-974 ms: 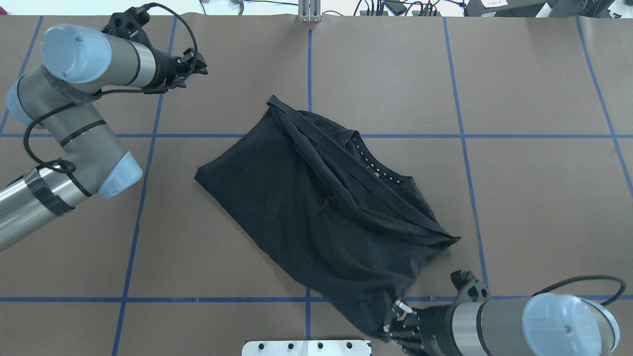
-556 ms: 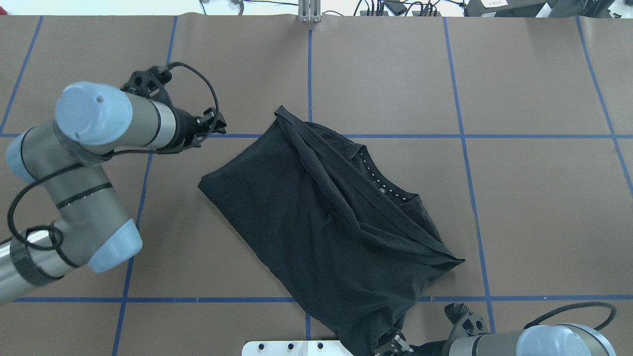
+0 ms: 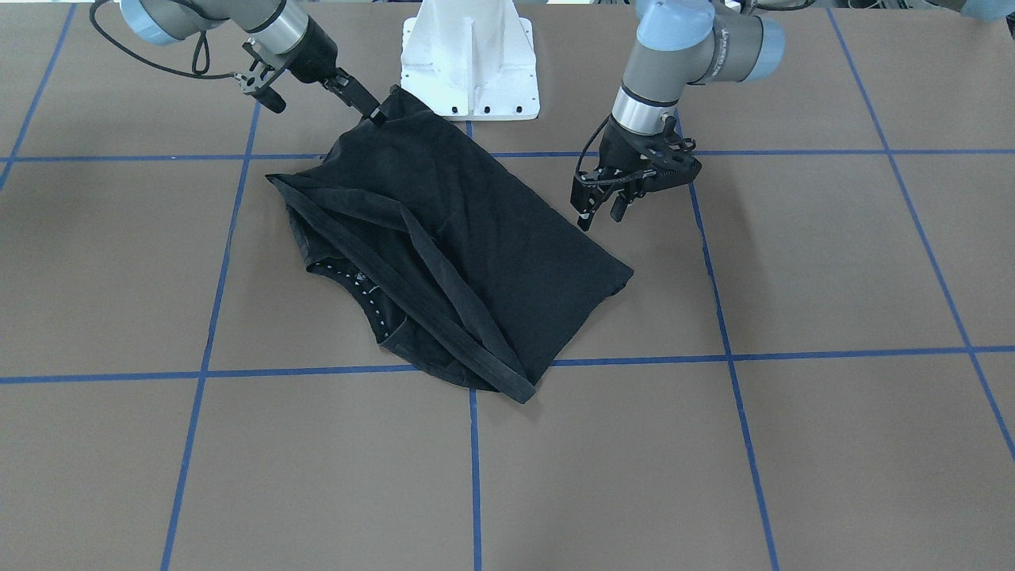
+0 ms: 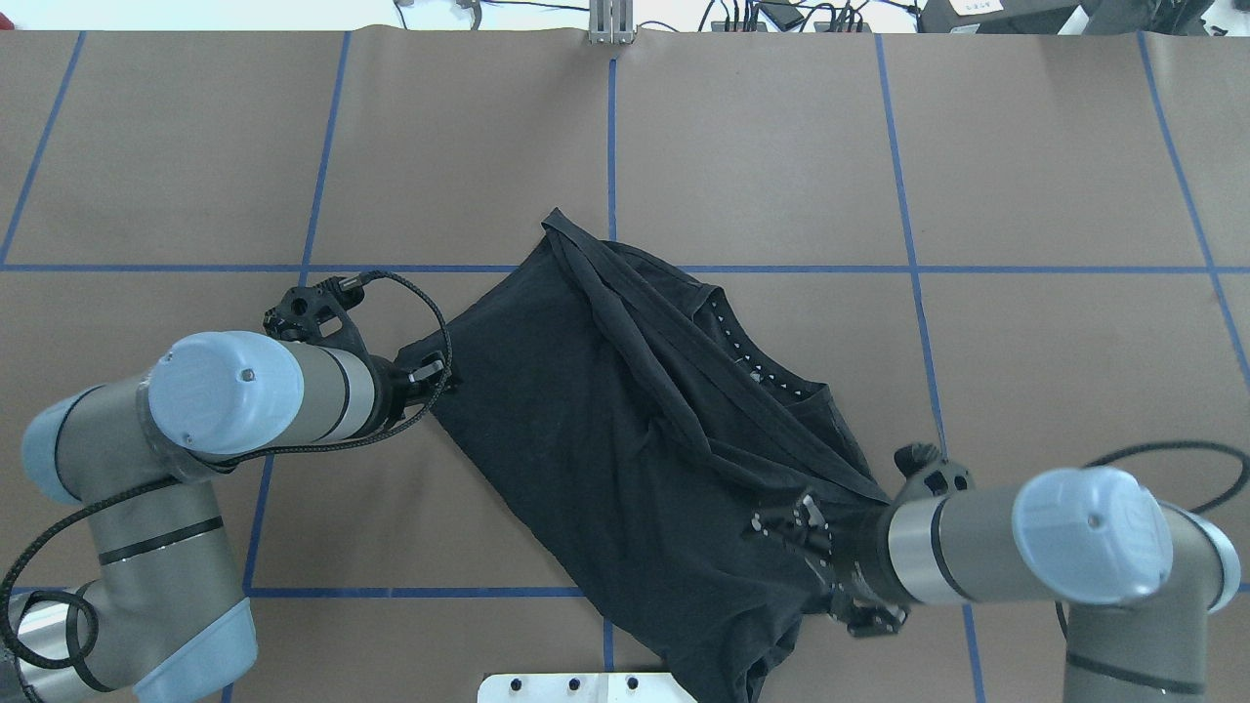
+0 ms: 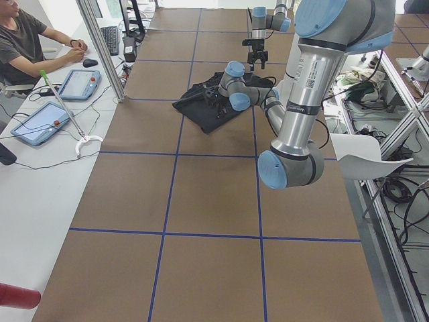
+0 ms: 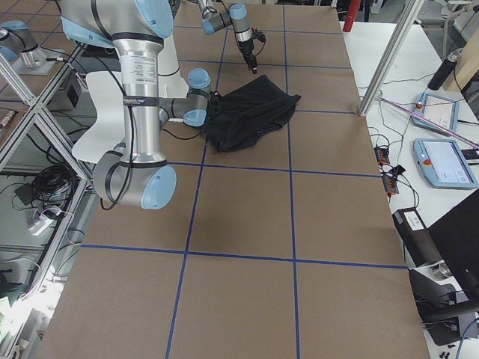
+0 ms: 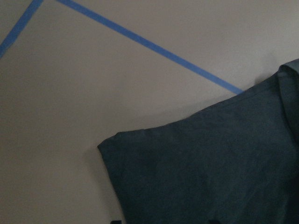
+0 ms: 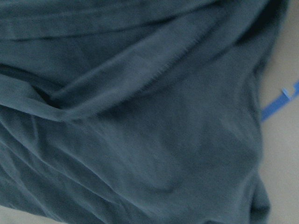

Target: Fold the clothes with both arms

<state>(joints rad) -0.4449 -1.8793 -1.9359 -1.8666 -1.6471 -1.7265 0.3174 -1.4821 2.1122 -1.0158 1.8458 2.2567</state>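
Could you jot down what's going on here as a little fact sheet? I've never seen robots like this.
Item: black shirt, crumpled, partly folded over
Surface: brown table with blue grid lines
Left end effector: open, above the table beside one shirt corner, not touching it
Right end effector: open, above the shirt's edge near the robot's base, not holding it
Fold: not yet neat
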